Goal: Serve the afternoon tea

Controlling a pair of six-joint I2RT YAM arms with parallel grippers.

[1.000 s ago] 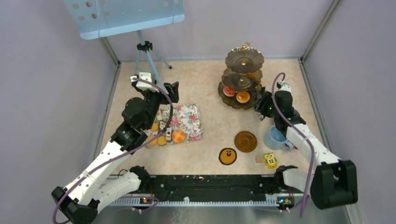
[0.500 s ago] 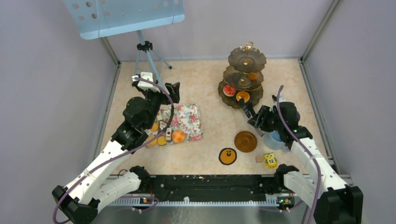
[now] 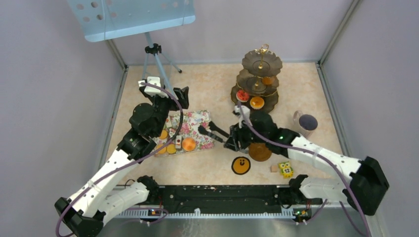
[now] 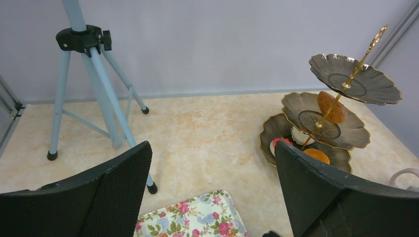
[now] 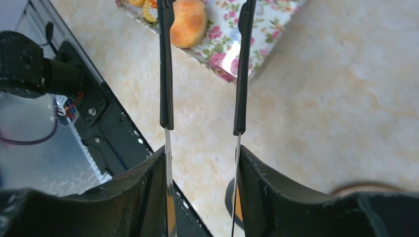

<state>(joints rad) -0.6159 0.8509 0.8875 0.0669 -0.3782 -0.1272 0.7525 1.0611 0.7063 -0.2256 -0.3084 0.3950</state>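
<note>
The dark three-tier stand (image 3: pixel 257 81) stands at the back right with red (image 3: pixel 242 95) and orange (image 3: pixel 256 102) pastries on it; it also shows in the left wrist view (image 4: pixel 336 98). More pastries lie on the floral tray (image 3: pixel 197 123), among them an orange bun (image 3: pixel 188 143). My right gripper (image 3: pixel 234 140) is shut on metal tongs (image 3: pixel 211 131) whose open black tips reach the tray's right edge. In the right wrist view the tongs (image 5: pixel 166 98) point at the bun (image 5: pixel 188 22). My left gripper (image 3: pixel 173 98) is open and empty above the tray's far end. The brown saucer (image 3: pixel 259 153) is partly under my right arm. The grey mug (image 3: pixel 306 122) stands at the right. The light blue cup is hidden.
An orange face coaster (image 3: pixel 240 165), a small wooden cube (image 3: pixel 273 168) and the yellow owl block (image 3: pixel 285 169) lie near the front. A tripod (image 3: pixel 153 54) with a blue perforated panel (image 3: pixel 131 15) stands at the back left. Walls enclose the table.
My right arm has swung left from beside the stand to the floral tray, carrying the tongs. The grey mug has come into view and the blue cup is now covered. The left arm has not moved.
</note>
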